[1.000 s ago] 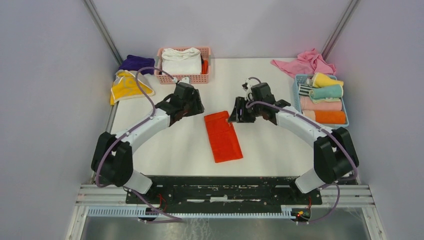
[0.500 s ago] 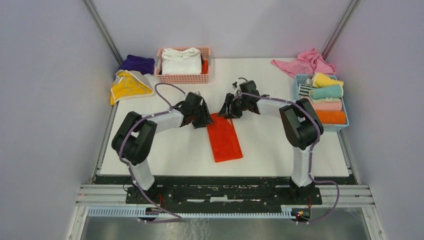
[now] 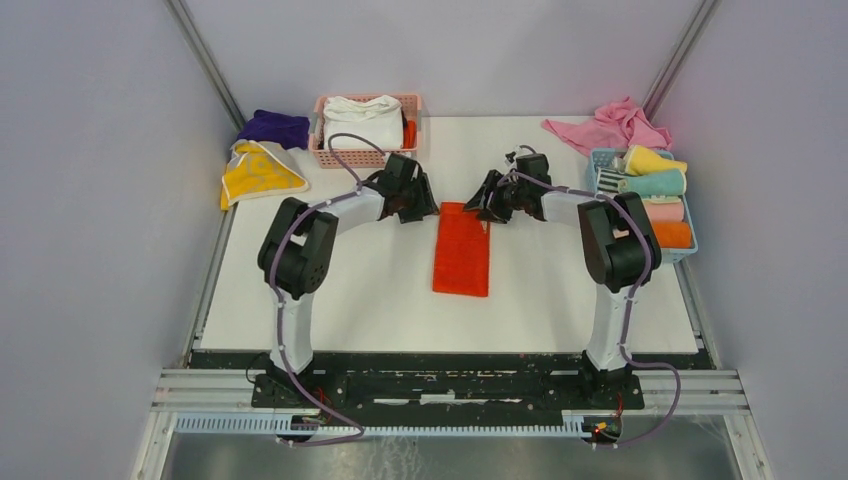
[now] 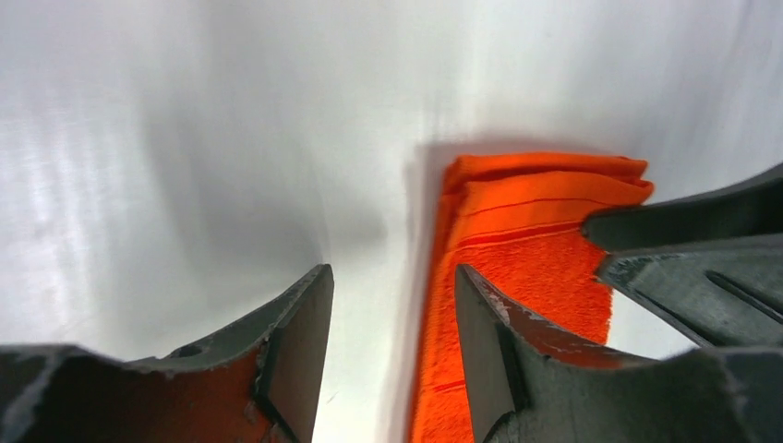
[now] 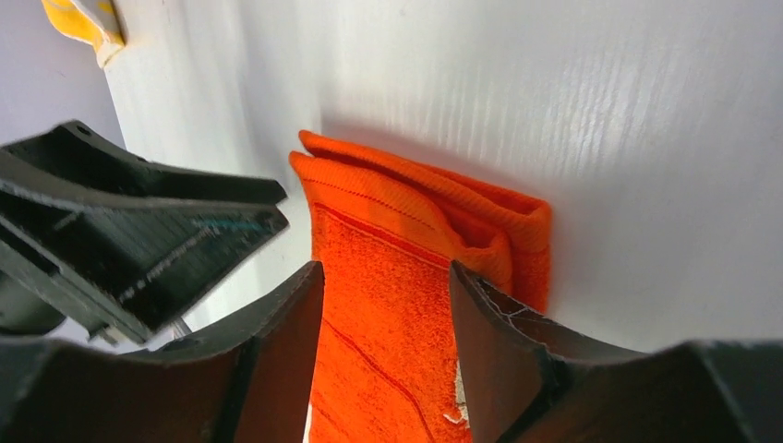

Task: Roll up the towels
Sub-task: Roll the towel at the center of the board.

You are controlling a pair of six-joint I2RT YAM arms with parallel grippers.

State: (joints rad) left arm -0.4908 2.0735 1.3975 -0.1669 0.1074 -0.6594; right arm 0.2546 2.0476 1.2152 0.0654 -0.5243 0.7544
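Note:
An orange-red towel [image 3: 461, 250] lies flat on the white table, folded into a long strip that runs near to far. My left gripper [image 3: 428, 209] is open at the strip's far left corner; in the left wrist view the towel [image 4: 526, 277] lies under the right finger and bare table shows between the fingers [image 4: 392, 351]. My right gripper [image 3: 480, 208] is open over the far right corner; the towel [image 5: 388, 305] fills the gap between its fingers [image 5: 386, 346]. Neither holds cloth. Several rolled towels [image 3: 650, 185] lie in a blue basket at right.
A pink basket [image 3: 366, 152] with white cloth stands at the back. Purple [image 3: 274, 127] and yellow [image 3: 255, 172] towels lie at the back left, a pink cloth [image 3: 608, 126] at the back right. The blue basket [image 3: 596, 158] is by the right edge.
Both grippers moved farther back. The orange-red towel went from slanted to straight and shifted toward the back, with its far end now between the two grippers.

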